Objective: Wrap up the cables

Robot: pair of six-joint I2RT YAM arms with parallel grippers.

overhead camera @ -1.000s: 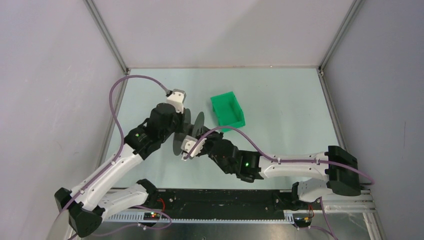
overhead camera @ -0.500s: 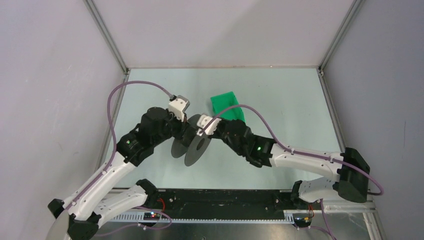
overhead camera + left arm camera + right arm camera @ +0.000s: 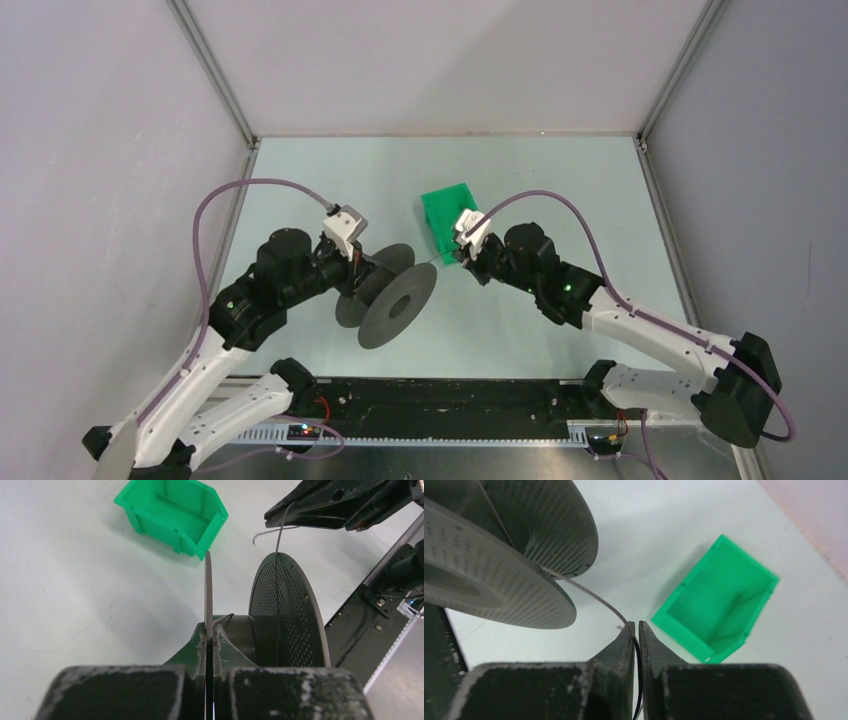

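The thin black cable [image 3: 596, 598] runs from the dark grey spool [image 3: 397, 304] to my right gripper [image 3: 636, 625], which is shut on it. The cable also shows in the left wrist view [image 3: 276, 555], rising from the spool's hub to the right gripper's fingers [image 3: 320, 511], with a short curled end beyond them. My left gripper [image 3: 209, 630] is shut on the edge of one spool flange and holds the spool [image 3: 290, 615] above the table. In the top view the left gripper [image 3: 368, 272] is left of centre and the right gripper [image 3: 462, 254] is by the bin.
A green plastic bin [image 3: 454, 222] stands open on the table just behind the right gripper; it also shows in the left wrist view [image 3: 172, 515] and the right wrist view [image 3: 719, 600]. Grey walls close in the pale table [image 3: 560, 190] at the back and sides.
My right gripper has moved right, away from the spool to beside the green bin, with the cable in it. The left arm has shifted the spool slightly to the front and turned it.
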